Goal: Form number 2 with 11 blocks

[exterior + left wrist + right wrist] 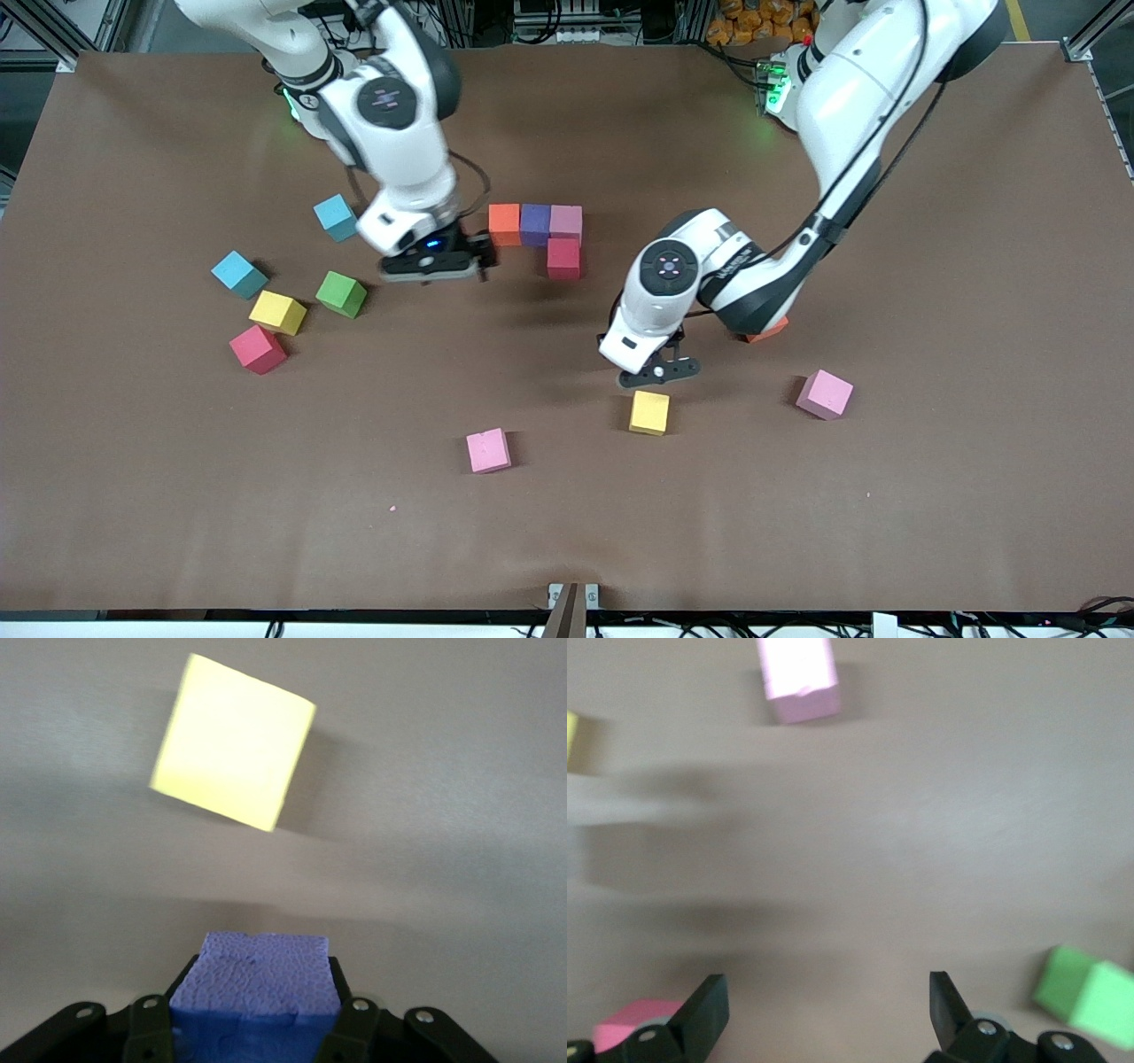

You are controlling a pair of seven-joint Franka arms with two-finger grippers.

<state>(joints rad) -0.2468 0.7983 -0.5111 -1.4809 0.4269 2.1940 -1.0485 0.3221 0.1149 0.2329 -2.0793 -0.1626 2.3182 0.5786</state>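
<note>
Clock positions are read on the front view, 12 o'clock lying toward the robots' bases. The fingers (354,1028) of the left gripper (657,372) are clamped on a purple cube (255,979), which is gripped by its two side faces and is carried over the brown table (930,496) just beside a yellow cube (649,412). The fingers (700,1014) of the right gripper (434,266) are spread apart and hold nothing; this gripper hangs over bare table between a green cube (341,293) and the started number 2 (540,235). That figure is made so far of an orange cube (504,223), a second purple cube (535,223) and a pink cube (566,221) in a touching row, with a red cube (563,258) touching the pink one at its 6 o'clock. The remaining blocks lie scattered from 9 o'clock round to 4 o'clock of the figure. Two risks are judged likely: the soft carried cube may be set down askew and push the red cube out of line, and, since both grippers are close to the figure, the arms may be brought into contact if both are sent there together. The yellow cube may also be clipped on departure.
</note>
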